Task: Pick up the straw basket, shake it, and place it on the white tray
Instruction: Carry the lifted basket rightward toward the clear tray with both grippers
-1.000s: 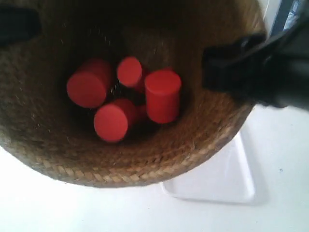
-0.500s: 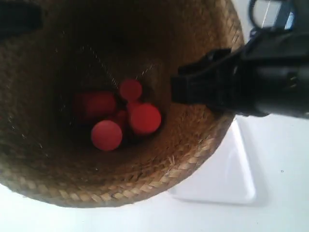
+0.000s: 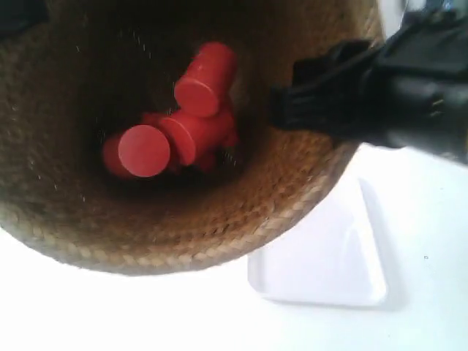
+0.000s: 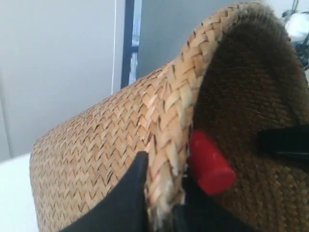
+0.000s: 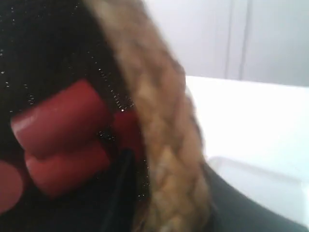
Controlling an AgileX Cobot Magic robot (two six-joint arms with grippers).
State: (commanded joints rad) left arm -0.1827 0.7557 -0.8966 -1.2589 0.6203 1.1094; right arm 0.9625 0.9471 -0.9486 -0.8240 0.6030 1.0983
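Observation:
The straw basket (image 3: 219, 234) hangs in the air, close under the exterior camera and above the table. Several red cylinders (image 3: 197, 110) lie jumbled on its dark bottom. My left gripper (image 4: 161, 193) is shut on the basket's rim (image 4: 169, 121), one finger outside and one inside next to a red cylinder (image 4: 207, 159). My right gripper (image 5: 174, 193) is shut on the rim (image 5: 159, 125) at another spot. The arm at the exterior view's right (image 3: 380, 88) reaches over the rim. The white tray (image 3: 329, 270) lies on the table below, partly hidden by the basket.
The white tabletop (image 3: 424, 219) spreads around the tray. Pale wall panels (image 4: 58, 72) stand behind the basket in the left wrist view. The tray's edge (image 5: 260, 179) shows beyond the rim in the right wrist view.
The basket has shifted in the air and the red cylinders have tumbled: they stood end-on to the camera and now lie tilted and piled. The arm at the exterior view's right moved slightly.

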